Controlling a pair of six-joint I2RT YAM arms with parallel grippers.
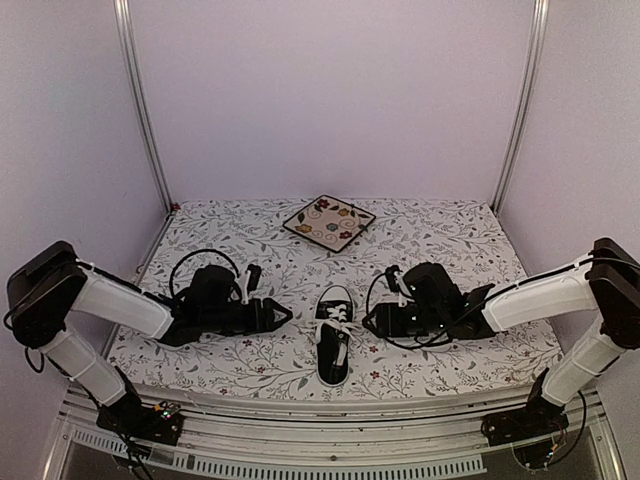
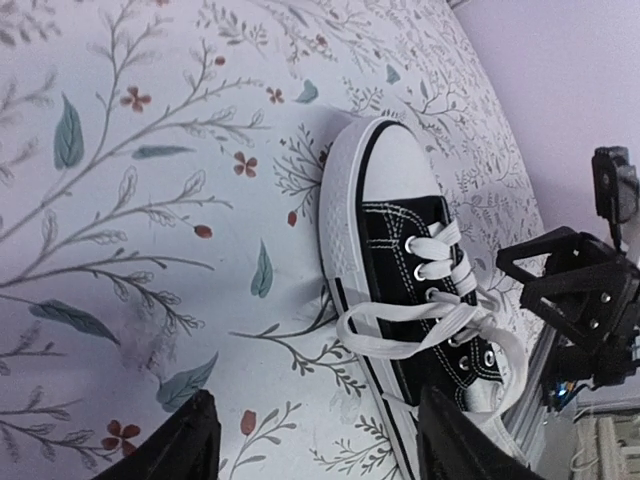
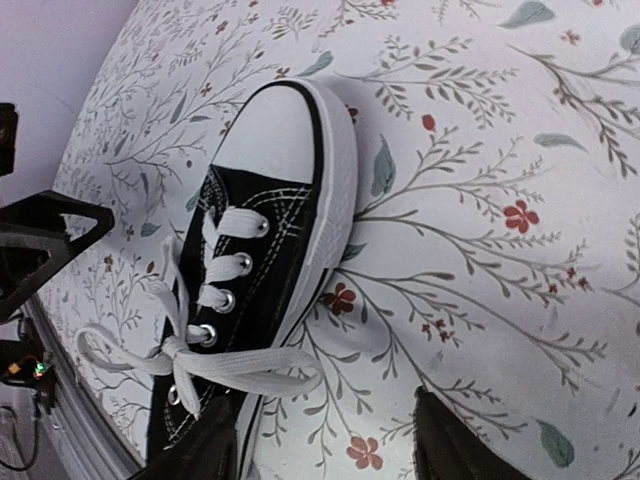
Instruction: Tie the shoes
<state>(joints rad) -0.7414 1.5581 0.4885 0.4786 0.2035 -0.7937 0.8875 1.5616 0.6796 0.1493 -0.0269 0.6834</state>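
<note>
A small black canvas sneaker (image 1: 334, 338) with a white toe cap lies between the two arms, toe pointing away from the bases. Its white laces (image 2: 380, 349) are knotted in a bow with a loop hanging over each side. My left gripper (image 1: 283, 315) is open just left of the shoe; in its wrist view the sneaker (image 2: 395, 230) fills the right half and the right finger (image 2: 455, 440) overlaps the heel end. My right gripper (image 1: 368, 320) is open just right of the shoe, and a lace loop (image 3: 241, 376) lies on the cloth near its left finger (image 3: 195, 445). Neither gripper holds anything.
A square floral plate (image 1: 328, 222) sits at the back of the table. The floral tablecloth (image 1: 450, 240) covers the whole surface. The metal front rail (image 1: 330, 410) runs along the near edge, and purple walls close in the sides and back.
</note>
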